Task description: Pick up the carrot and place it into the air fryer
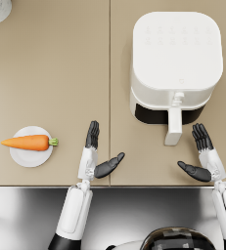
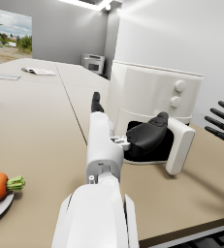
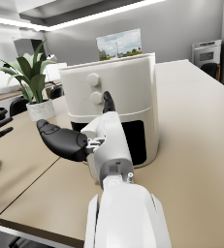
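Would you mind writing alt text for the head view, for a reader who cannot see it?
A carrot lies on a small white plate at the left of a tan table, while a white air fryer stands at the upper right with its drawer handle toward the robot. The left hand and right hand are both open and empty, the left between plate and fryer, the right in front of the fryer.

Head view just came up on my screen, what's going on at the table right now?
Nothing is being handled yet. The carrot lies on a small white plate on the table's left side, untouched. The left hand and right hand both hover open over the tan table, holding nothing. The white air fryer stands ahead of the right hand with its drawer shut, handle toward the robot. The pick-up has not started.
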Motion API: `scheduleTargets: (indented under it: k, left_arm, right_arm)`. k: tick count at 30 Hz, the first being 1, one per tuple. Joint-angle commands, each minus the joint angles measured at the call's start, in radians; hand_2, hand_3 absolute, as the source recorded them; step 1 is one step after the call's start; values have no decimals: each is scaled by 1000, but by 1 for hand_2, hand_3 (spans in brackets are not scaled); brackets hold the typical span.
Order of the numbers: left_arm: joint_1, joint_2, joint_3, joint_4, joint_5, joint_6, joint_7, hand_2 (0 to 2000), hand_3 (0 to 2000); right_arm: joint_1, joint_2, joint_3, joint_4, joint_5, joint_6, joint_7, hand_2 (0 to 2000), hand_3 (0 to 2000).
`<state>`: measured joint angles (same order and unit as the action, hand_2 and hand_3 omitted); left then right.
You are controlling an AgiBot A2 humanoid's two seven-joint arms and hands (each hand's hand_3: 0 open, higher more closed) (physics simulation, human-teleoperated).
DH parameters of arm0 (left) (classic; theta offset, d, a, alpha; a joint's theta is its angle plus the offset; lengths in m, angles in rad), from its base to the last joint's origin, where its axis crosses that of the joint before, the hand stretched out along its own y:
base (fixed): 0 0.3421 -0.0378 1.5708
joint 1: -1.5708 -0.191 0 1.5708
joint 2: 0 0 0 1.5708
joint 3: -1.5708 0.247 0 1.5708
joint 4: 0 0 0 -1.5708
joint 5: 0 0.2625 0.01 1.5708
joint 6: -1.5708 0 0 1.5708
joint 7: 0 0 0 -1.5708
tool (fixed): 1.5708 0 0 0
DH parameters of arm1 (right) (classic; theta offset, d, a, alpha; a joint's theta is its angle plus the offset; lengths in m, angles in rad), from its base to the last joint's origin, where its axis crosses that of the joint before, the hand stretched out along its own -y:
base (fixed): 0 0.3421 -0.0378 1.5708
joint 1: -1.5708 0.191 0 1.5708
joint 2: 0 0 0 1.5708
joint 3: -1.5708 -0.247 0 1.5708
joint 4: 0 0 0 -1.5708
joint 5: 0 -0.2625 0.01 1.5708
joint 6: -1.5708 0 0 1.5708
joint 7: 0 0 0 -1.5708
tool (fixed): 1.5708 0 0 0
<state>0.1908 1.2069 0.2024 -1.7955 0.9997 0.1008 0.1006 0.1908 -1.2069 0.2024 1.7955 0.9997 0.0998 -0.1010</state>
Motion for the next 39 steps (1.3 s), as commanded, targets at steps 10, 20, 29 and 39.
scheduleTargets:
  k: [10, 20, 29, 39]
  left_arm:
    - [0, 0, 0, 0, 0, 0, 0, 0, 0]
    - [0, 0, 0, 0, 0, 0, 0, 0, 0]
    - [-36, 2, -65, -8, 0, -87, -87, 0, 0]
    - [-32, 25, -202, -38, 446, -100, -100, 0, 0]
  right_arm:
    - [0, 0, 0, 0, 0, 0, 0, 0, 0]
    - [0, 0, 0, 0, 0, 0, 0, 0, 0]
    - [6, -25, 73, -38, 0, -86, 87, 0, 0]
    - [1, -52, 58, -39, 383, -99, 100, 0, 0]
